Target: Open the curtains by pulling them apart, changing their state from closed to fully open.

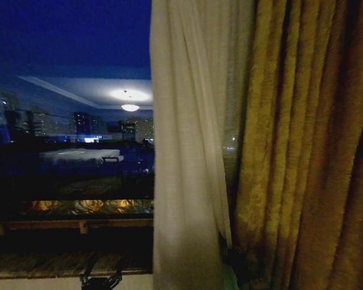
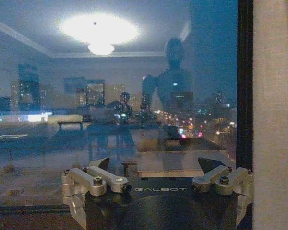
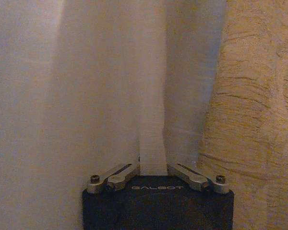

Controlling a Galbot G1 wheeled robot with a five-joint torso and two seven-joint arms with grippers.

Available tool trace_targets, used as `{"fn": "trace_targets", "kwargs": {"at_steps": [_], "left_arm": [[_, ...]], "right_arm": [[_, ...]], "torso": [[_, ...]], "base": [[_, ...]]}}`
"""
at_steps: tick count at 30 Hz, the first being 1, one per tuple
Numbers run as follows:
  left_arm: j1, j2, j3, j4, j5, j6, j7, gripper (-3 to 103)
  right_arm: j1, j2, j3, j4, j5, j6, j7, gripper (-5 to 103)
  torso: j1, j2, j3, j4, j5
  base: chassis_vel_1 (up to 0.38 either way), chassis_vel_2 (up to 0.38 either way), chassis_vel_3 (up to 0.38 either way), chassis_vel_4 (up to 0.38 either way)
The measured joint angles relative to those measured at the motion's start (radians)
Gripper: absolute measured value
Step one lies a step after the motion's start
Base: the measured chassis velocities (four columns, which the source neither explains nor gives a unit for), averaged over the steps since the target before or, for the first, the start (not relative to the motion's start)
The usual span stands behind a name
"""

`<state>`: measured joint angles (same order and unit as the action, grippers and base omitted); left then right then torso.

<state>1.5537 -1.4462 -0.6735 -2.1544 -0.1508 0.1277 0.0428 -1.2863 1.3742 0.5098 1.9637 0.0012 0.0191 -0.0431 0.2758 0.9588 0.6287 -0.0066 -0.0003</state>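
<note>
The curtain [image 1: 184,151] is being seen gathered into a pleated bundle at the right edge of the bare window [image 1: 69,121], hanging straight down and lying against the golden drape [image 1: 308,151] on its far side from the glass. The glass to the left of the curtain is being left uncovered, with night city lights and a reflected ceiling lamp [image 1: 130,107] being shown in it. The right gripper [image 3: 152,165] is being pressed into the curtain low down beside the drape; in the right wrist view a narrow fold of curtain [image 3: 110,81] is being pinched between its nearly closed fingers [image 3: 116,173], with the drape [image 3: 249,110] being seen just beside that fold. In the head view the right gripper [image 1: 235,263] is being mostly hidden behind the curtain's lower edge, next to the drape. The left gripper [image 2: 156,179] is being held in front of the glass [image 2: 110,105], apart from the curtain, with its fingers [image 2: 103,178] spread wide and nothing between them; a strip of curtain [image 2: 276,115] is being seen beyond the window's dark frame [image 2: 245,81]. In the head view the left gripper [image 1: 100,279] is being seen low, below the window sill [image 1: 66,223], well apart from the curtain.
</note>
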Motion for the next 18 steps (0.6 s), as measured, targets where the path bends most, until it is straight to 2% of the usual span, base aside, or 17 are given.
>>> {"fn": "trace_targets", "kwargs": {"at_steps": [13, 18], "left_arm": [[0.009, -0.008, -0.003, -0.008, 0.005, 0.001, 0.001, 100], [0.009, -0.009, -0.003, -0.008, 0.008, 0.001, 0.001, 100]], "right_arm": [[-0.009, 0.0, -0.001, 0.003, 0.002, 0.015, -0.013, 1], [-0.014, 0.0, -0.002, 0.002, 0.003, 0.04, -0.013, 1]], "torso": [[0.0, 0.0, 0.0, -0.0001, 0.0001], [0.0, 0.0, 0.0, 0.0, 0.0002]], "base": [[0.006, 0.003, -0.009, -0.004], [0.0, 0.0, 0.0, 0.0]]}}
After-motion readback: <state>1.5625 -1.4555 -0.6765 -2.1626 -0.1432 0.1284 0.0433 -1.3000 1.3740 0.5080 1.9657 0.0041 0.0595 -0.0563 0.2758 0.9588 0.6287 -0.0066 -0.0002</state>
